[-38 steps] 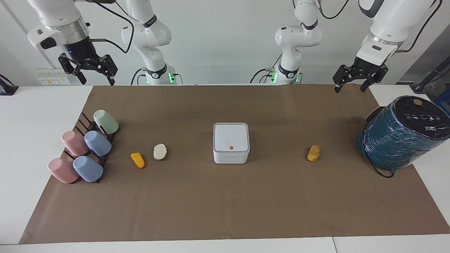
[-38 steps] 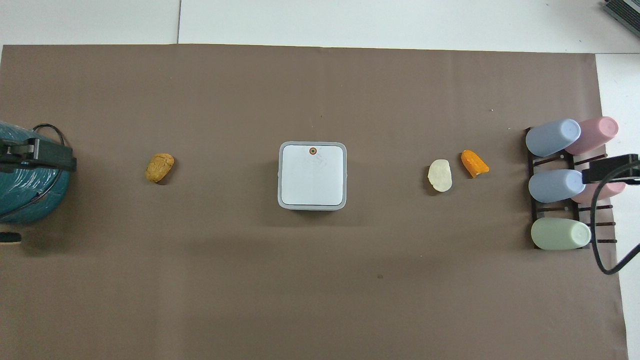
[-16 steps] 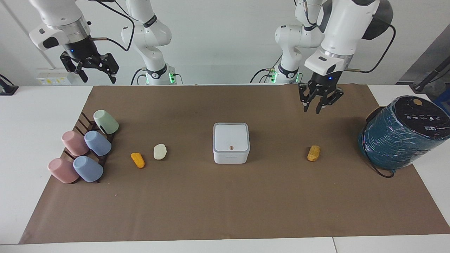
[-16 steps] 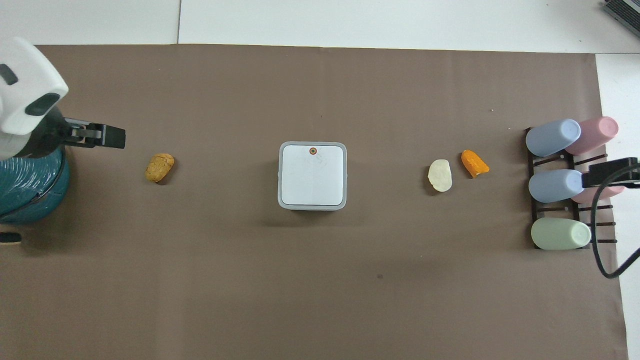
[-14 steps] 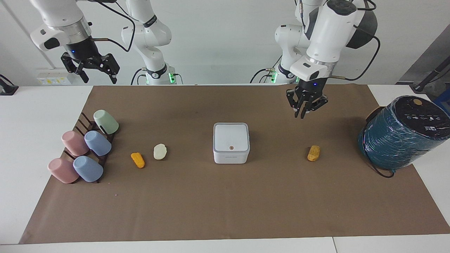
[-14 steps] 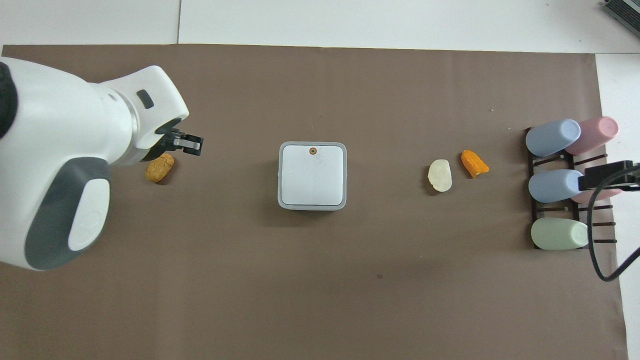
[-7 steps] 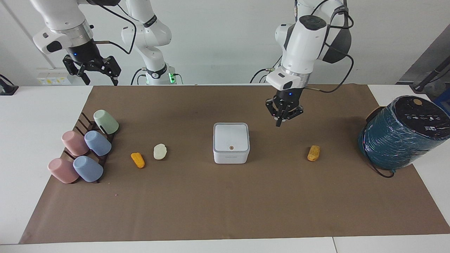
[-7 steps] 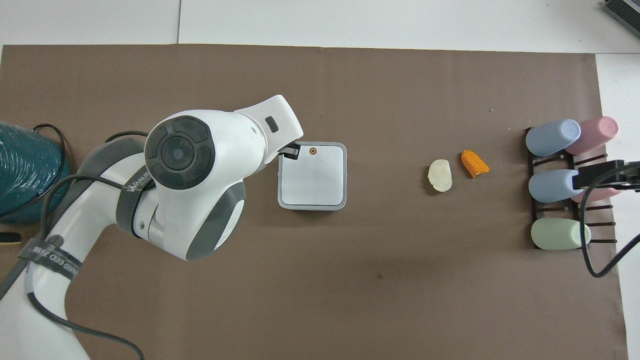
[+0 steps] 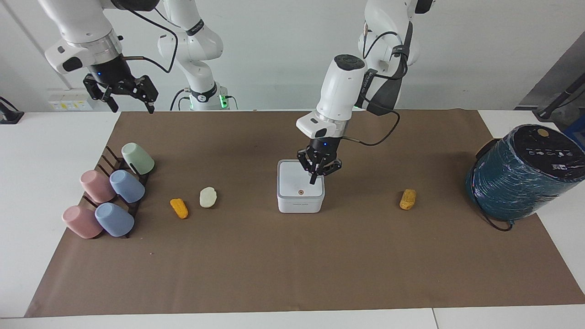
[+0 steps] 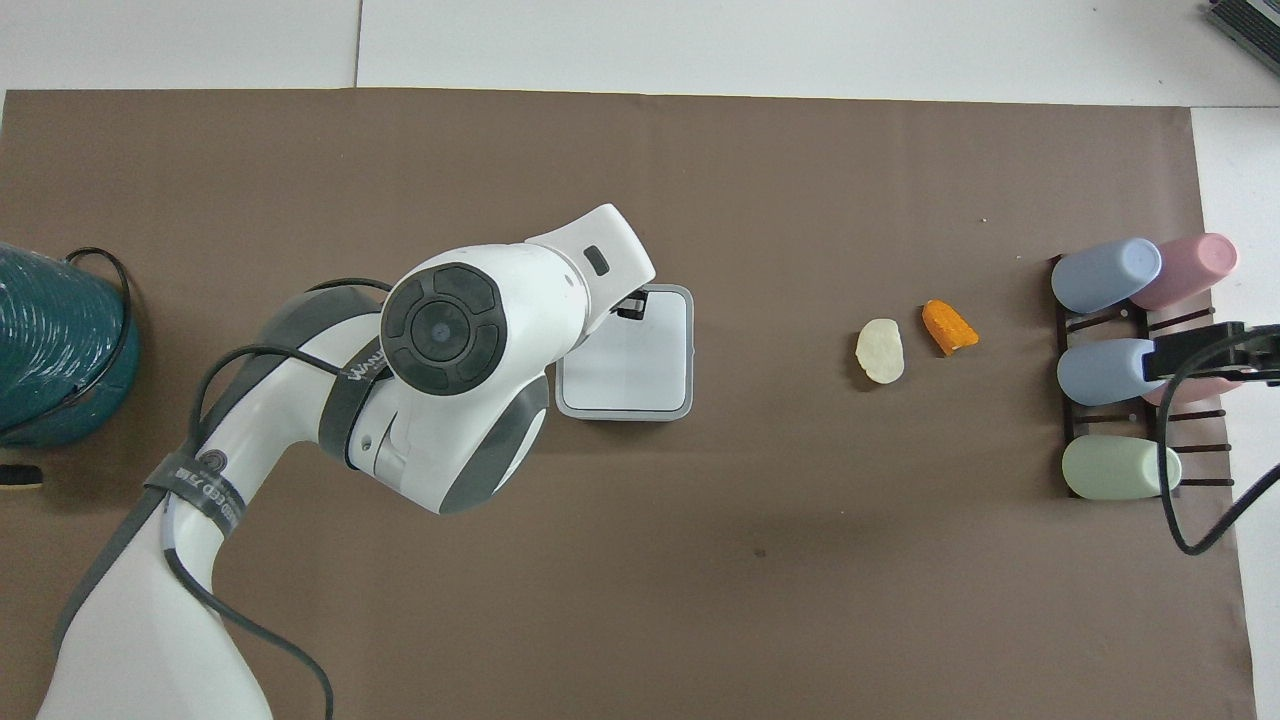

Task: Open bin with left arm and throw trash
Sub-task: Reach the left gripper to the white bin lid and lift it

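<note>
Brown paper mat [image 9: 292, 265] over a white table, plain white wall at the robots' end. At the mat's centre, the small white bin [image 9: 300, 203], lid down, brown dot [image 9: 300, 192] on the lid's edge farther from the robots.

Poised over that lid, toward the left arm's end and close to the dot: the left gripper [image 9: 314, 177], pointing down at a slant. Clenched; cannot tell whether touching the lid yet. Judged as lining up to press or pry the lid open; the dot probably marks the spot. Hidden under the arm in the overhead view, with only part of the lid [image 10: 650, 350] showing.

Waiting high over the cup rack, at the right arm's end: the right gripper [image 9: 131, 106], spread wide and holding nothing. Probably kept there so as to stay close to the two lumps on its side.

Trash not yet picked up, all flat on the mat. Toward the right arm's end, a cream-white lump [image 9: 208, 197] and, just beside it, an orange lump [image 9: 179, 208]. Toward the left arm's end, well apart from the bin, a yellow-orange lump [image 9: 407, 199].

Off to the ends and out of the way: pastel cups [image 9: 109, 196] tipped on a dark rack, and a teal wrapped cylinder [image 9: 521, 178].
</note>
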You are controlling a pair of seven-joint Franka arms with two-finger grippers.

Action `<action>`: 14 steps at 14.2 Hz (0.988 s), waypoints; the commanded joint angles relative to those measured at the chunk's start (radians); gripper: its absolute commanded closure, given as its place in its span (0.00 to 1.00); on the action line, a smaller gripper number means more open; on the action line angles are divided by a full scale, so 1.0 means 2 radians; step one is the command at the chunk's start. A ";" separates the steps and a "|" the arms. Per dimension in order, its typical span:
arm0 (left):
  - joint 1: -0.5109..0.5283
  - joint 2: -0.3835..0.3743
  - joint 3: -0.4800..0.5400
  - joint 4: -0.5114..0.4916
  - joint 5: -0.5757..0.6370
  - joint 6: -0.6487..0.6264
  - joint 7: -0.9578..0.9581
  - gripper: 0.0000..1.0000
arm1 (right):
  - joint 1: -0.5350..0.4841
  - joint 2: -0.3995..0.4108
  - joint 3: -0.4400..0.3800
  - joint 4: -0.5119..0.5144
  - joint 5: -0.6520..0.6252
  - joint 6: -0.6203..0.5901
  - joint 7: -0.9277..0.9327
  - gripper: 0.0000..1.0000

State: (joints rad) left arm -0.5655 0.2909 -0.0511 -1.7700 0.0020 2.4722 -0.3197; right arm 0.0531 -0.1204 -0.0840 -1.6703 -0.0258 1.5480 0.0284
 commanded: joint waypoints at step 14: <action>-0.002 -0.107 0.012 -0.012 -0.005 -0.213 -0.026 1.00 | 0.088 0.148 0.003 -0.179 0.075 0.386 0.032 0.00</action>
State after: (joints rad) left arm -0.5837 0.1616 -0.0420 -1.7604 0.0020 2.1487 -0.3668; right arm 0.2039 0.1950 -0.0770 -1.9652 0.1067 2.2759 0.0714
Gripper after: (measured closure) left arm 0.987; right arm 0.000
